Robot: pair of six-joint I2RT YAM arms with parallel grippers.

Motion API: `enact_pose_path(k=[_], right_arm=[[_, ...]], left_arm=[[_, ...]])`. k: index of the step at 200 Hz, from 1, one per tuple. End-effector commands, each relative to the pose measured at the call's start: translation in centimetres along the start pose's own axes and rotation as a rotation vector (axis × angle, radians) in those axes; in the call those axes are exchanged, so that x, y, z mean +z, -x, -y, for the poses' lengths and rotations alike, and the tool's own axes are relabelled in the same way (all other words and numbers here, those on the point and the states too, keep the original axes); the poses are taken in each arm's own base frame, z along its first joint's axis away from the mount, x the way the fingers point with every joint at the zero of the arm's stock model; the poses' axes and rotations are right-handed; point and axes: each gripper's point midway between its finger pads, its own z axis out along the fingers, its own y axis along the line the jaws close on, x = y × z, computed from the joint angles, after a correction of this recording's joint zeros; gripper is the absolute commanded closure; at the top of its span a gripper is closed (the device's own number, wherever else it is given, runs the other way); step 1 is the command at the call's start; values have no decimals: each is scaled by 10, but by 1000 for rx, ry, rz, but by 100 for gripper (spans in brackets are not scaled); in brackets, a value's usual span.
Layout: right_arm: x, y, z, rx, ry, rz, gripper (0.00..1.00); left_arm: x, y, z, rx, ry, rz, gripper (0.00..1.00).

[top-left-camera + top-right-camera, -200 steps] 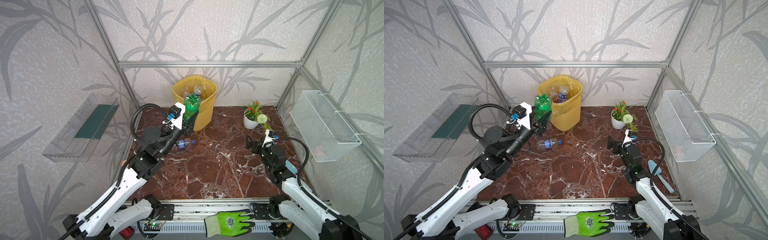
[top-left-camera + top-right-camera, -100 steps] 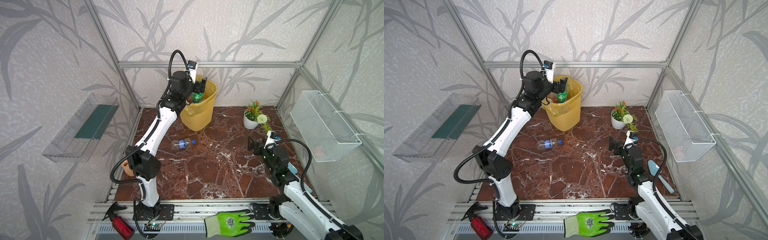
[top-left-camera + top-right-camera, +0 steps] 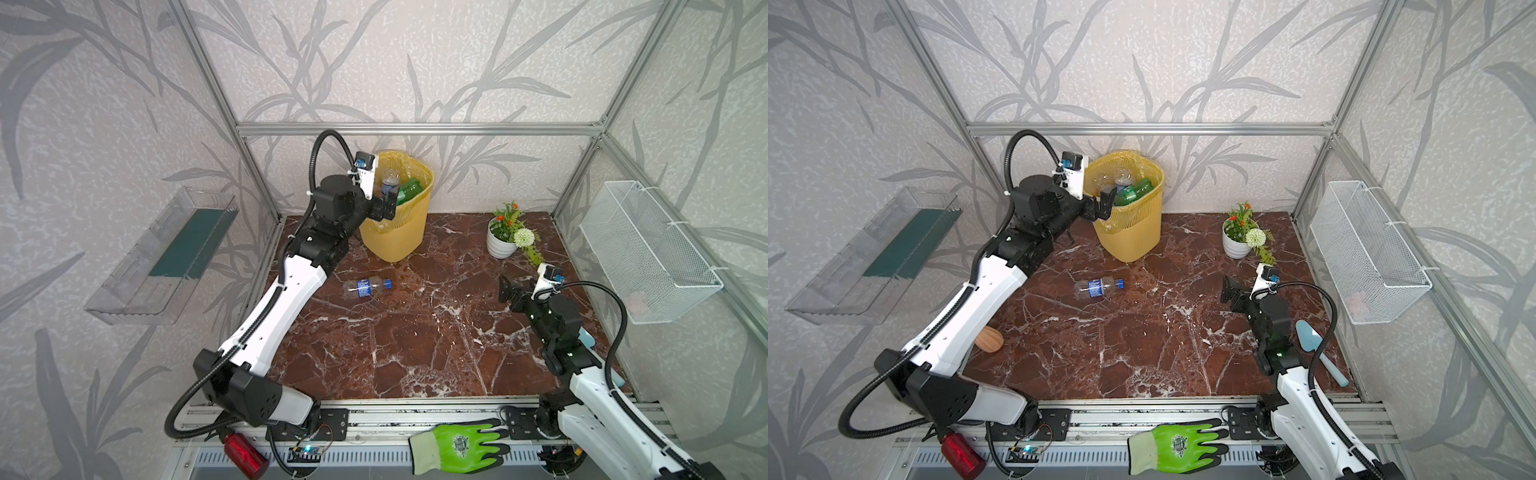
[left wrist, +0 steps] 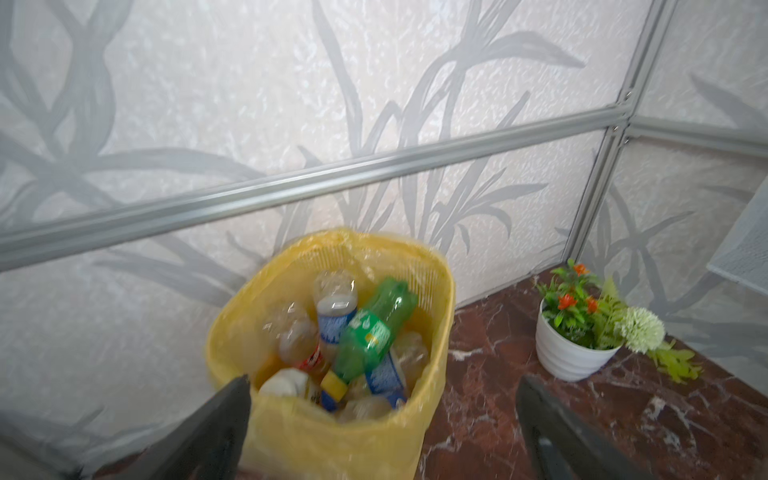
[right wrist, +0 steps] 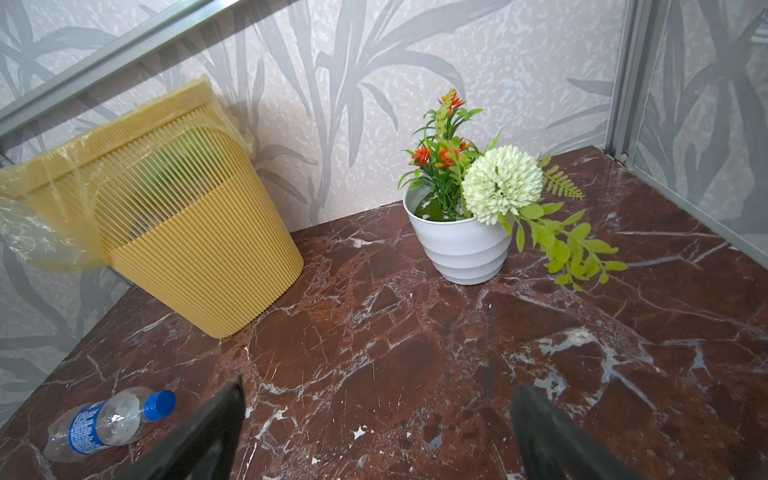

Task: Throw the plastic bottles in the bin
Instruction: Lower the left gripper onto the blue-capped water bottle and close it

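Left gripper (image 3: 387,204) (image 3: 1103,204) sits at the near-left rim of the bin (image 3: 399,239) (image 3: 1136,235), just outside and above the edge. Jaws are spread wide with nothing between them. The left wrist view confirms this: both fingers (image 4: 216,424) frame the bin's (image 4: 332,440) mouth and hold nothing.

Green bottle (image 3: 410,189) (image 3: 1138,189) (image 4: 376,328) lies inside the bin on top of the pile. It's slanted, with its yellow cap low towards the gripper and its base up against the far wall. It's clear of the fingers. Under it are other bottles (image 4: 335,309): clear ones with blue and red labels.

One blue-capped bottle (image 3: 366,287) (image 3: 1099,287) (image 5: 109,419) is left on its side on the marble floor (image 3: 415,345), in front of the bin. It's well apart from both grippers.

Right gripper (image 3: 508,287) (image 3: 1228,289) (image 5: 378,386) hovers low over the floor near the white flower pot (image 3: 500,247) (image 5: 461,253), wide open and empty.

Diff vs earlier:
- A second ago the left gripper was clamped on the green bottle, beside the bin's near wall with the arm pulled back and raised.
- Half a second ago the arm was stretched high over the bin mouth, bottle already out of the jaws.
- Now the bottle lies in the bin, the jaws are open, and the gripper has pulled back to the rim.
- Floor bottle hasn't moved.
- Right arm is essentially in the same pose, with its gripper open throughout.
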Motion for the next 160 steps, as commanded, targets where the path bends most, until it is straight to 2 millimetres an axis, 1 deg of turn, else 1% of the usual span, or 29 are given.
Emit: enact_pose_path(k=[1,15,25,36,47,64,79,99,119,140,160], right_arm=[[2,-3,1,7,6,-2,0],[4,-3,1,15,6,0,0],[5,-4,2,18,3,-1,0],[6,-5,2,23,2,-4,0],[6,-6,2,29,3,-10,0],[8,-8,1,36,9,-16,0],[9,-9,1,44,11,-18,0],[10,-10,0,54,15,-21,0],[11,-10,-1,58,20,-24,0],[11,-10,-1,53,18,-26,0],[11,-9,0,45,13,-26,0]], left_arm=[[-5,-79,-31,6,192,-195,1],[-13,-126,-34,4,226,-306,1],[-19,-163,-32,9,222,-403,1],[-25,-198,-29,9,220,-488,1],[-29,-227,-28,14,222,-561,1],[-31,-261,-21,27,189,-655,1],[-29,-282,-13,47,140,-737,1],[-22,-302,-5,94,78,-805,1],[-15,-321,-7,179,63,-887,1],[-10,-335,-4,233,21,-932,1],[-7,-343,3,252,-45,-942,1]])
